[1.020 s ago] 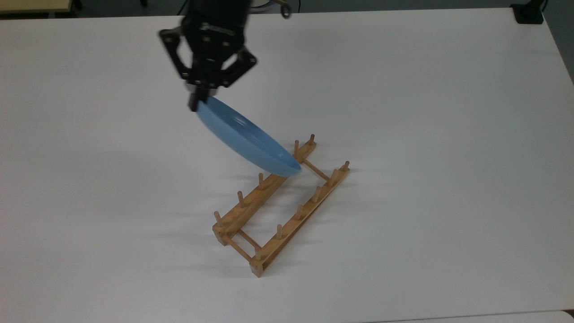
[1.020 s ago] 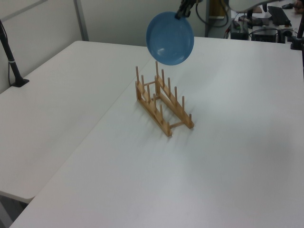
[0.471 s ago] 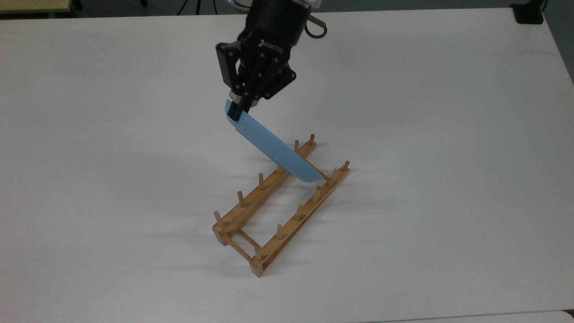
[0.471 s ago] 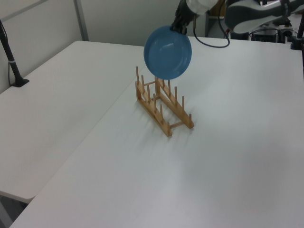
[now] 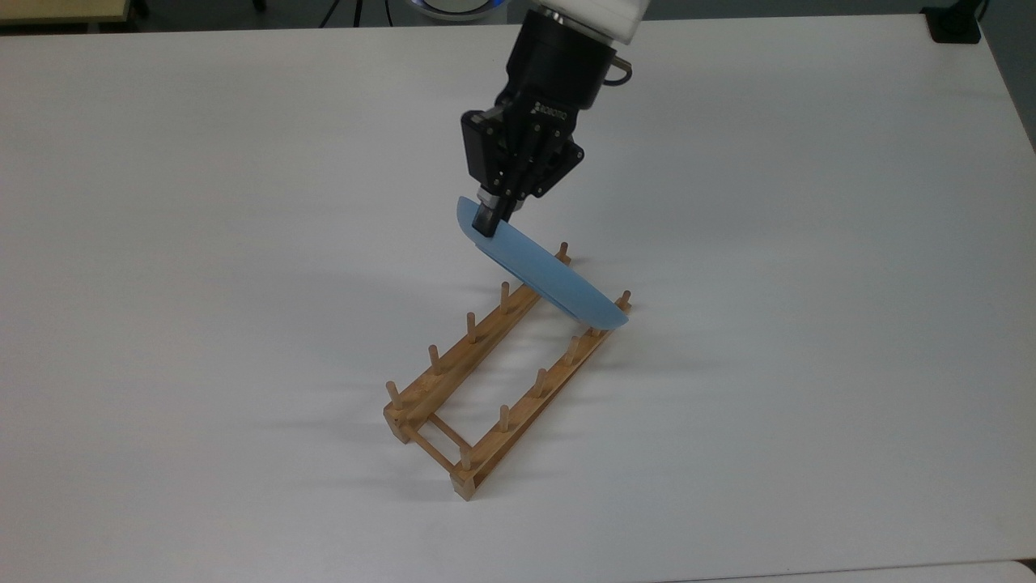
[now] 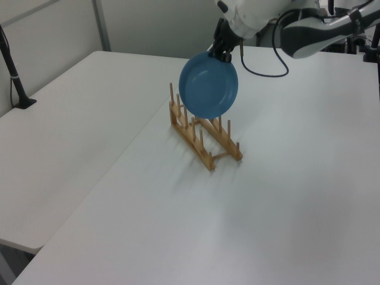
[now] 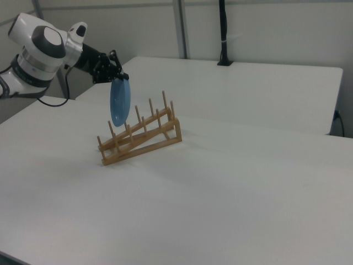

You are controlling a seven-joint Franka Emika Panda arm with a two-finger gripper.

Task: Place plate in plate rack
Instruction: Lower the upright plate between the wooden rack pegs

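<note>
White surface (image 5: 809,243), mid-area: we see the tool (image 5: 488,220) clamped on the plate (image 5: 550,279) rim, plate upright over the rack (image 5: 494,380) end. Lifted and aligned, we judge; lowering between pegs and release remain.

White lettering stands on the black body of the two-finger gripper (image 5: 488,220), a short brand word printed across its housing at about twelve o'clock from the fingertips in the top view. It looks like "ROBOTIQ", though the letters are small and tilted, so I would not swear to each one. The round light-blue plate (image 5: 541,275), the light-brown wooden plate rack (image 5: 494,376) and the white table (image 5: 809,283) bear no writing that I can read.
</note>
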